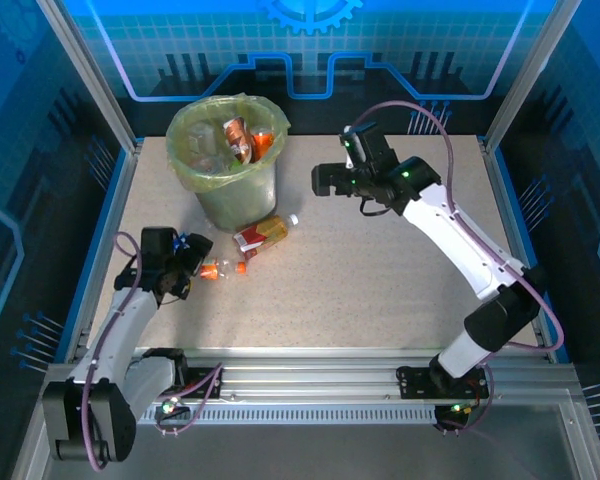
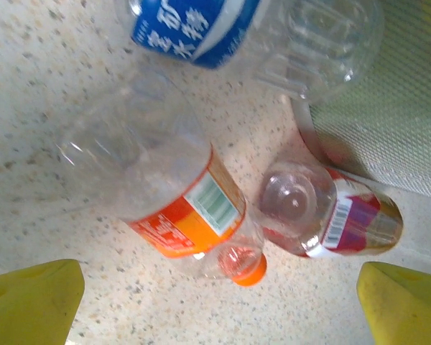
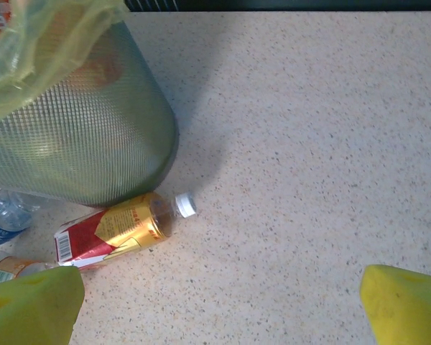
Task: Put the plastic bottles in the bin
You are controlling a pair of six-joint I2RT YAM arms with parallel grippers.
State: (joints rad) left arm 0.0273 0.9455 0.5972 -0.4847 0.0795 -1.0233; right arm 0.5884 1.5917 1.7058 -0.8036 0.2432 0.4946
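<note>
**Both claws wide open and empty; three bottles loose beside the bin**

Left claw (image 1: 183, 262): jaws fully spread, nothing held. It sits low over an orange-labelled bottle (image 2: 179, 208) lying on the table (image 1: 380, 280), with the bottle's orange cap pointing away from the claw. Just beyond lies a red-and-gold bottle (image 1: 263, 235) with a white cap, on its side just beside the foot of the bin (image 1: 235, 195). A blue-labelled bottle (image 2: 197, 21) lies close to both.

Right claw (image 1: 328, 180): jaws fully spread, nothing held, raised over bare table right of the bin.

The bin stands upright at rear left, bag-lined, with several binned bottles (image 1: 245, 140) inside.
</note>
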